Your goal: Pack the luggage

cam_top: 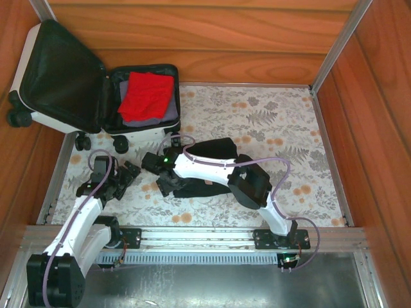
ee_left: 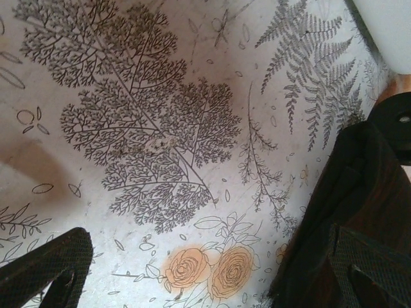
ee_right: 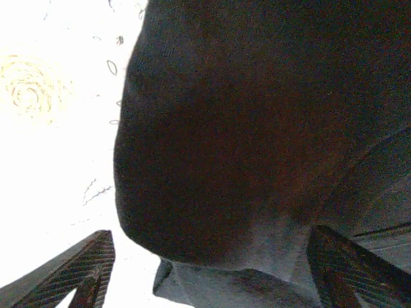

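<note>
Top view. Shows the luggage [cam_top: 151, 133] in the upper left of the frame, splayed open: lid propped against the wooden wall [cam_top: 192, 38], base flat on the counter [cam_top: 270, 128]. Holds a folded red garment [cam_top: 148, 95] over something grey, so looks partly packed. Leaves a black garment [cam_top: 215, 149] out at mid-frame, under the right end effector [cam_top: 168, 185]; probably the next piece to go in, with the lid then to shut. Sets the luggage's long axis top to bottom of the frame, wheels at the lower end, lining facing up. Puts the left end effector [cam_top: 130, 172] below the base, near but apart.

Left wrist. Shows the left end effector [ee_left: 205, 276] released, fingers spread over bare floral counter.

Right wrist. Shows the right end effector [ee_right: 215, 276] spread wide astride the black garment [ee_right: 244, 128], not pinching it.
</note>
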Tool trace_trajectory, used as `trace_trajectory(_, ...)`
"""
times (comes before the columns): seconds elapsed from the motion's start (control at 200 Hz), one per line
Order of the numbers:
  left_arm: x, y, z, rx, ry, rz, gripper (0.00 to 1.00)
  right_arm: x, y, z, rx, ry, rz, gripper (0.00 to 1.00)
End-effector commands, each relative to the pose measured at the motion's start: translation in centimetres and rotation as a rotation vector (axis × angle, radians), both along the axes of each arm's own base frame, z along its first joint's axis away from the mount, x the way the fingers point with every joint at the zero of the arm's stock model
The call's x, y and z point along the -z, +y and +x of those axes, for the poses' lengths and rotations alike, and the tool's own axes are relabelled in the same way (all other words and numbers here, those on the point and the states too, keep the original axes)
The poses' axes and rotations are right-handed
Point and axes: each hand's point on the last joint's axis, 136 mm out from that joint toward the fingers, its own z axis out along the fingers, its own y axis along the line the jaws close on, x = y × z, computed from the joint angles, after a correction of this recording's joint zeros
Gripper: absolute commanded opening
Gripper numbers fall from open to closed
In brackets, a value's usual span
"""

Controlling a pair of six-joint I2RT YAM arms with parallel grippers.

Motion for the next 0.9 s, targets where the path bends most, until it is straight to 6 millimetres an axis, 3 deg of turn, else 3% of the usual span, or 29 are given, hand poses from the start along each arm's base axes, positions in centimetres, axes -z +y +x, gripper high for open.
trace_trajectory(0.0,0.2,-0.2,-0.2,-0.019,0.007,-0.037,1.0,1.5,-0.5,-1.1,0.015,0.035,-0.017,0.77)
trace_trajectory(0.09,0.3,-0.5,-0.2,-0.013,0.009,-0.053,1.0,2.8,-1.6,-1.4,0.033,0.042,-0.051,0.7)
trace_trajectory(0.21,0.2,-1.2,-0.2,0.013,0.004,-0.091,1.0,3.8,-3.6,-1.4,0.052,0.025,-0.123,0.5)
trace_trajectory(0.375,0.4,-3.1,-0.1,0.043,0.01,-0.194,1.0,3.0,-5.1,-0.6,0.016,-0.044,-0.159,0.22)
trace_trajectory(0.68,0.3,-7.0,1.5,0.074,0.0,-0.277,1.0,-0.2,-7.0,1.7,-0.141,-0.234,-0.16,0.01)
trace_trajectory(0.895,0.0,-10.7,2.9,0.149,0.058,-0.286,1.0,-1.8,-7.7,2.4,-0.175,-0.313,-0.117,0.0)
